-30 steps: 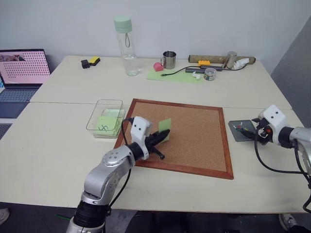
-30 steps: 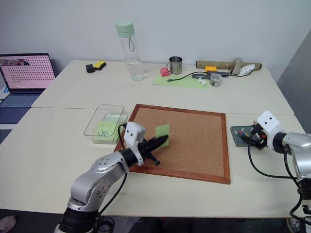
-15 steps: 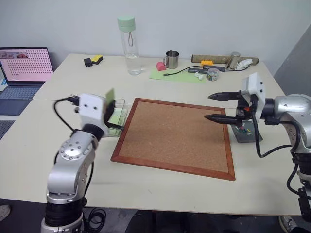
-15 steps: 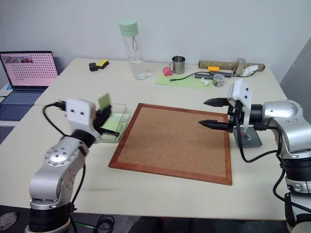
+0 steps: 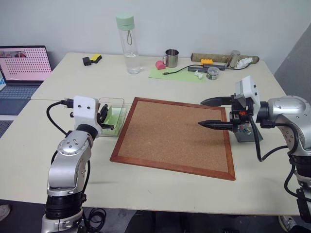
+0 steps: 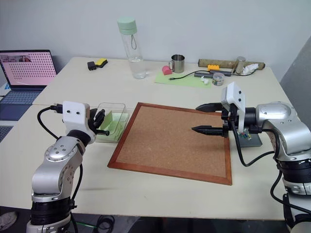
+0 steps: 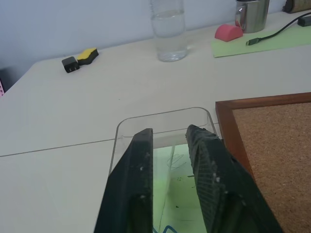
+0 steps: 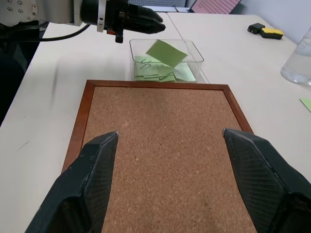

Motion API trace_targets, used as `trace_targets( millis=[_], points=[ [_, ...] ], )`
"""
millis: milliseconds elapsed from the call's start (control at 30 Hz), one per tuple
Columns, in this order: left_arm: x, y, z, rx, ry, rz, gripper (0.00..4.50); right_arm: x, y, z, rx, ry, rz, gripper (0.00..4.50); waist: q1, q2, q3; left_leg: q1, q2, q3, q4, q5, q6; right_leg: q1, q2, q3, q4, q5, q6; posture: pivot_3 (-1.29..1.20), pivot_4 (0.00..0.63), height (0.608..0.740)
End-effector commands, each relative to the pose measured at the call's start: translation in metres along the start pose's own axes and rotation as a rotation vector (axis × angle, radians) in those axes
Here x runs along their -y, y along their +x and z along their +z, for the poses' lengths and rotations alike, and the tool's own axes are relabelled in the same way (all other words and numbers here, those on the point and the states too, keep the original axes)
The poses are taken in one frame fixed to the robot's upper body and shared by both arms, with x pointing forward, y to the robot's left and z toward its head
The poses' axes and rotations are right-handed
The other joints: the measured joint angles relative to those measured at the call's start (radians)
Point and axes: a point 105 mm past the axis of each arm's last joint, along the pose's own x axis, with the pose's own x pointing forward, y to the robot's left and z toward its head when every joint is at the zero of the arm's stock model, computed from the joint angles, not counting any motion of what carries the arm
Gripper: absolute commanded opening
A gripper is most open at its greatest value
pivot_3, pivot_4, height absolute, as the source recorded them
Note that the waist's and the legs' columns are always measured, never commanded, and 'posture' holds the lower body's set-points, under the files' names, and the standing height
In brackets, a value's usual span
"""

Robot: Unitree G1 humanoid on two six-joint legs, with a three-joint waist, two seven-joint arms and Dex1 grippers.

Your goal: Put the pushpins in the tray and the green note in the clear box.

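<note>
Hovering over the near end of the clear box [image 5: 111,116], the left tool [image 5: 104,118] points forward with its two black fingers [image 7: 133,174] a narrow gap apart and nothing pinched between them. The green note [image 8: 166,52] sits tilted inside the clear box, one edge raised above the other green slips lying flat on the box floor, among them a scribbled slip [image 8: 146,62]. In the left wrist view a thin pale edge shows in the gap between the fingers; cannot tell whether it touches them. The clear box stands on the tabletop [image 5: 160,184] just beside the left edge of the cork board [image 5: 175,136].

The right tool [image 5: 209,112] hangs above the right part of the cork board, pointing to the robot's left, jaws wide and empty. The tray [image 5: 252,134] lies on the tabletop just off the board's right edge, mostly hidden behind the right tool's wrist; small coloured pushpins [image 5: 247,130] show in it, count unclear.

Far side of tabletop: water bottle [image 5: 127,43], metal mug [image 5: 170,58]; left side: laptop [image 5: 22,68].
</note>
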Motion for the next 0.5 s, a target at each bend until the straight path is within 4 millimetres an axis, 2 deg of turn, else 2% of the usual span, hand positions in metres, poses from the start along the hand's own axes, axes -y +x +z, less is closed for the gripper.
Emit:
trace_targets(
  millis=[33, 100, 200, 333, 433, 500],
  points=[
    [-0.005, -0.004, 0.018, 0.066, 0.02, 0.001, 1.95, 0.002, -0.008, 0.008, 0.007, -0.044, -0.015, 3.62, 0.0, 0.0, 0.0, 0.0, 0.0, 0.0, 0.0, 0.0, 0.0, -0.001, 0.0, 0.0, 0.0, 0.0, 0.0, 0.0, 0.15, 0.74],
    [-0.007, -0.008, 0.023, 0.073, 0.028, -0.018, 2.46, 0.004, -0.01, 0.007, 0.001, -0.045, -0.028, 3.62, 0.0, 0.0, 0.0, -0.001, 0.0, 0.0, 0.0, 0.0, 0.0, -0.001, 0.0, 0.0, 0.001, 0.0, 0.0, 0.0, 0.15, 0.74],
    [-0.016, -0.015, 0.025, 0.047, 0.054, -0.062, 2.93, 0.007, -0.015, 0.003, -0.005, -0.034, -0.055, 3.62, -0.001, 0.0, 0.0, -0.001, 0.0, 0.001, 0.0, 0.0, 0.0, -0.002, 0.0, 0.0, 0.001, 0.0, 0.0, 0.0, 0.15, 0.74],
    [-0.031, -0.026, 0.026, -0.012, 0.114, -0.168, 2.93, 0.009, -0.023, -0.012, -0.046, -0.001, -0.101, 3.62, -0.002, 0.0, 0.0, -0.001, 0.0, 0.001, 0.0, 0.0, 0.0, -0.002, 0.0, 0.001, 0.001, 0.0, 0.0, 0.0, 0.15, 0.74],
    [-0.046, -0.042, 0.018, -0.11, 0.23, -0.261, 2.93, 0.009, -0.039, -0.029, -0.122, 0.025, -0.144, 3.62, -0.002, 0.0, 0.0, -0.001, 0.0, 0.001, 0.0, 0.0, 0.0, -0.002, 0.0, 0.001, 0.001, 0.0, 0.0, 0.0, 0.15, 0.74],
    [-0.055, -0.058, 0.01, -0.167, 0.362, -0.322, 2.93, 0.009, -0.057, -0.042, -0.195, 0.044, -0.175, 3.62, -0.002, 0.0, 0.0, -0.001, 0.0, 0.002, -0.001, 0.0, 0.0, -0.002, 0.0, 0.002, 0.0, 0.0, -0.001, 0.0, 0.15, 0.74]
  ],
)
